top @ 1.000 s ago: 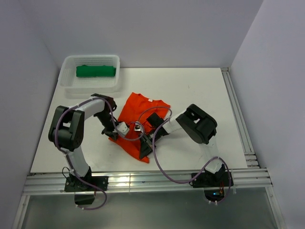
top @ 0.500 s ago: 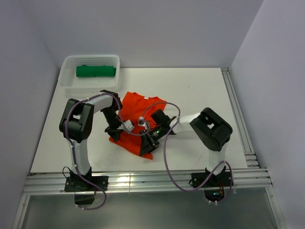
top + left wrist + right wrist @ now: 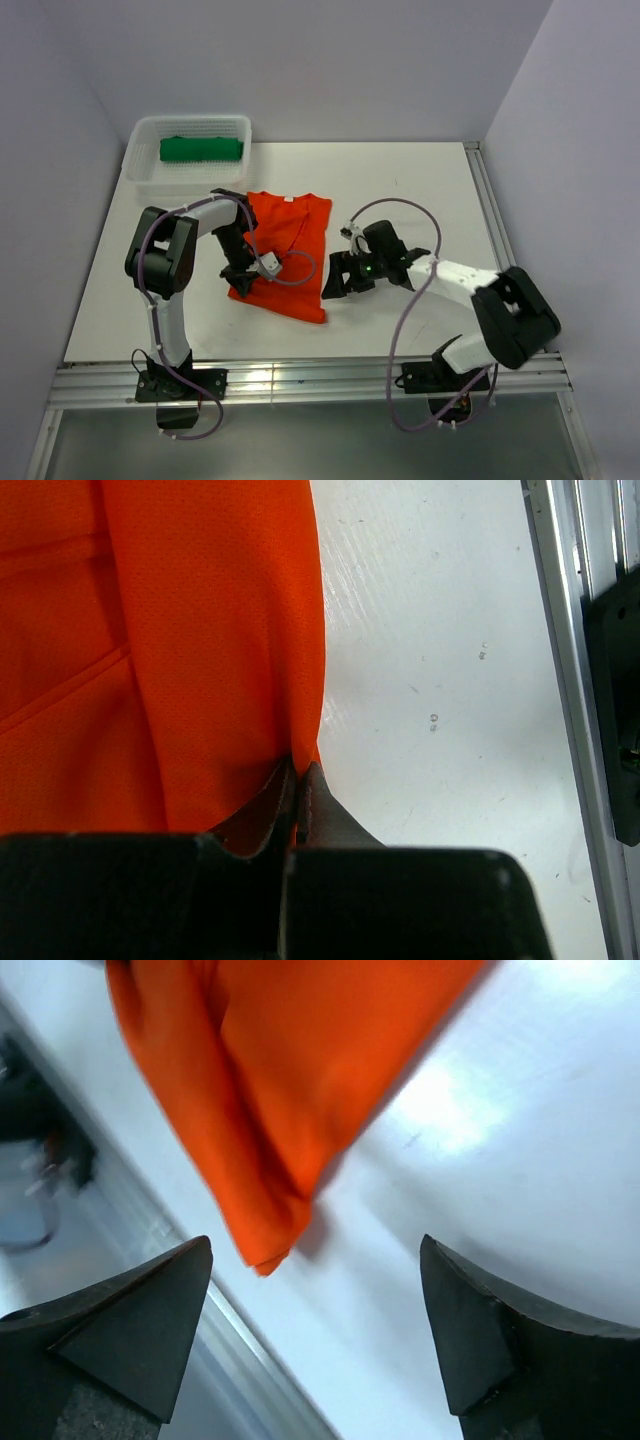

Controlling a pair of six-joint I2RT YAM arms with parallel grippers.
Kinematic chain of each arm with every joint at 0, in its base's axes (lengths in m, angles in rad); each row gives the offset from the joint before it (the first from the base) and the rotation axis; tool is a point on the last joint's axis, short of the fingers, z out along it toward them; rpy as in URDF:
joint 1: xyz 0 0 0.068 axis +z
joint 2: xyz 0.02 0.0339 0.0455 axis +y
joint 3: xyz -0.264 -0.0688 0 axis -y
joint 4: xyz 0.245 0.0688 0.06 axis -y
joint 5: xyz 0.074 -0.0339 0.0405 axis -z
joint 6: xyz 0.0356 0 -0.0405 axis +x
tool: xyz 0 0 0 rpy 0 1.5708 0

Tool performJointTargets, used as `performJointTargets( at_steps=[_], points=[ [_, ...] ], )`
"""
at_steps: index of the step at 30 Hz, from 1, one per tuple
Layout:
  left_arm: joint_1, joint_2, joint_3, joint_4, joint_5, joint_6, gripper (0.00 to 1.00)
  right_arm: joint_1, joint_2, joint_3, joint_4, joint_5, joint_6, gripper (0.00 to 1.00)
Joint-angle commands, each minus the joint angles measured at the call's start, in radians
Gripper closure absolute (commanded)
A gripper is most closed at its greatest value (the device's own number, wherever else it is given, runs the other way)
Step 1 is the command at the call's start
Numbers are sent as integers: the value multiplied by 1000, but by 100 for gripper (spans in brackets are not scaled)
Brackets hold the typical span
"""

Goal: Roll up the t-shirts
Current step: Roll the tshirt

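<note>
1. When viewed from above, shows the orange-red t-shirt (image 3: 290, 245) flat on the table (image 3: 410, 190), folded into a long strip just in front of the white mesh basket (image 3: 185, 186), collar end toward the basket but not touching it.
2. Holds the green t-shirt (image 3: 200, 150) inside that basket, rolled into a short bar lying crosswise.
3. Places the left gripper (image 3: 240, 287) at the strip's left corner, at the end farthest from the basket.
4. Keeps that gripper's jaws pressed together on the cloth's edge, with a sliver of orange caught between the dark fingertips (image 3: 325, 810) in the left wrist view.
5. Sets the right gripper (image 3: 333, 284) low over bare table, just right of the strip's end farthest from the basket and apart from the cloth.
6. Shows those jaws spread wide in the right wrist view, with nothing between them and only the strip's pointed corner and white table beyond.
</note>
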Motion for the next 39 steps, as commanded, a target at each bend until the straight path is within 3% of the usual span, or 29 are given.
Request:
performJointTargets(
  at_steps=[1,3,7,8,12,15,20,23,27,34,39],
  points=[
    [-1,6,-7,1,-29,39,100,79,-236,-44,-17,322,-55,8],
    [-1,14,-14,1,-27,43,100,121,-329,-79,24,431,-52,8],
    [-1,22,-13,1,-21,46,100,330,-458,-72,-20,766,-89,8],
    [-1,23,-10,1,-21,45,100,430,-450,-61,-48,828,-99,8],
    [-1,25,-4,1,-33,42,100,682,-346,-8,-95,1152,-142,8],
    [-1,23,-10,2,-36,48,100,840,-233,43,-129,1283,-170,8],
    [-1,22,-10,1,-39,48,100,940,-37,146,-189,1515,-207,12],
    [-1,18,-10,1,-39,46,100,998,88,212,-203,1587,-260,13],
    [-1,18,-7,1,-42,43,100,1012,212,250,-180,1567,-314,13],
    [-1,15,-16,2,-55,48,100,1012,315,269,-137,1568,-391,24],
    [-1,11,-17,2,-56,54,100,1006,412,292,-111,1588,-434,25]
  ],
)
